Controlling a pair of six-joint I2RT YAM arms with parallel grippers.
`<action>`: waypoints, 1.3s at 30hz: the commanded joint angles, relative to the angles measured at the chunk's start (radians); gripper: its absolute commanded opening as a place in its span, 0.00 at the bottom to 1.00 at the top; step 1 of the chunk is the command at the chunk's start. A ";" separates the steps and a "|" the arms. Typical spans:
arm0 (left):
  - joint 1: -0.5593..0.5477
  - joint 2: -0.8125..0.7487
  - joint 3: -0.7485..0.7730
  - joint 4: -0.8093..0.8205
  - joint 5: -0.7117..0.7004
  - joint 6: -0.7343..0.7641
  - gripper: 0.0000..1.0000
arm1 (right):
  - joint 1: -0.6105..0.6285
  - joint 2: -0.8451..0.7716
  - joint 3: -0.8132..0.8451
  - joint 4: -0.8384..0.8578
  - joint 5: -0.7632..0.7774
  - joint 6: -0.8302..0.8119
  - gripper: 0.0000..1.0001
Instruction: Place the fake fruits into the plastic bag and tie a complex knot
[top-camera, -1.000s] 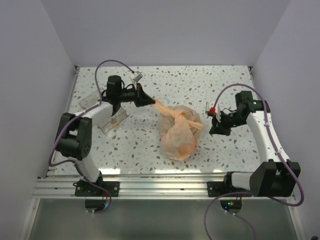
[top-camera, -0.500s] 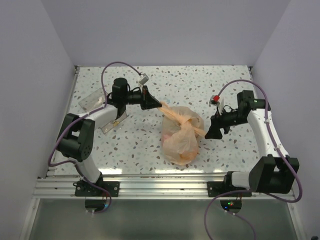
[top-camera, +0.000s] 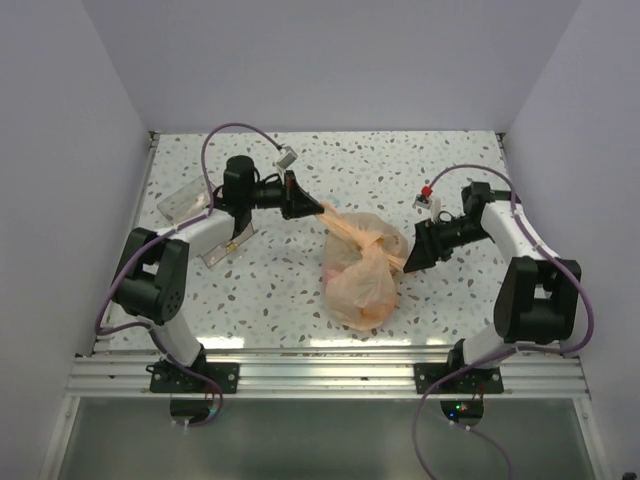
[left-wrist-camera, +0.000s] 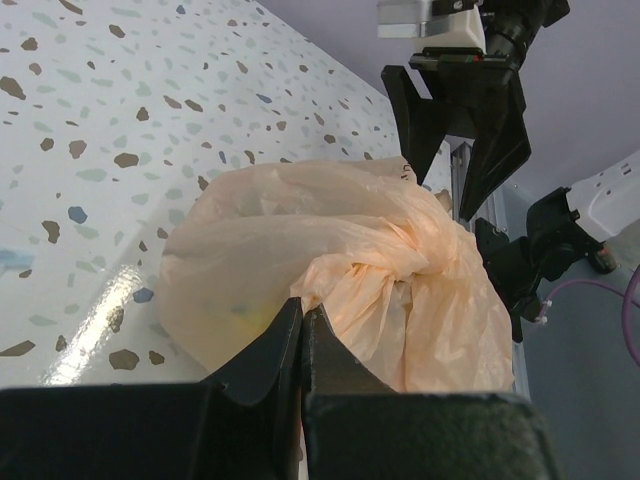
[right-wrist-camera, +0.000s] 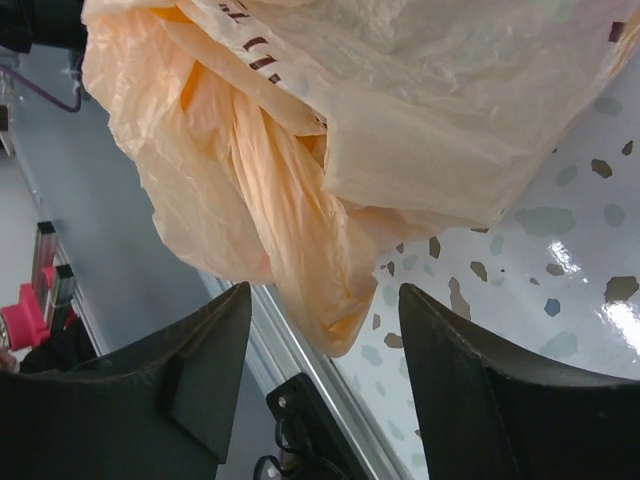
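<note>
The peach-orange plastic bag (top-camera: 362, 272) lies bulging mid-table, its handles twisted into a knot (left-wrist-camera: 420, 262) on top. My left gripper (top-camera: 308, 206) is shut on one handle strand, pulled taut up and to the left; in the left wrist view the jaws (left-wrist-camera: 302, 318) pinch that film. My right gripper (top-camera: 411, 261) stands open at the bag's right side. In its wrist view a loose handle end (right-wrist-camera: 335, 300) hangs in the gap of the gripper (right-wrist-camera: 325, 292), touching neither finger. The fake fruits are hidden in the bag; only faint pinkish and yellowish blurs show through.
A clear plastic tray (top-camera: 183, 200) lies at the back left, and a second clear piece (top-camera: 228, 241) sits under the left arm. An aluminium rail (top-camera: 320, 368) runs along the near table edge. White walls close in on the left, the right and the back.
My right gripper has opened and moved slightly left, staying beside the bag's loose right handle end. My left gripper shifted slightly right early on, still holding its strand.
</note>
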 joint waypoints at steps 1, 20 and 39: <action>-0.005 -0.030 0.015 0.049 0.001 0.001 0.00 | 0.021 0.034 0.034 -0.055 -0.037 -0.070 0.62; -0.048 -0.086 0.161 -0.371 -0.411 0.397 0.00 | 0.056 -0.116 0.029 0.130 0.378 0.058 0.00; -0.015 -0.159 0.117 -0.540 -0.864 0.799 0.00 | -0.026 -0.269 -0.081 0.256 0.736 0.080 0.00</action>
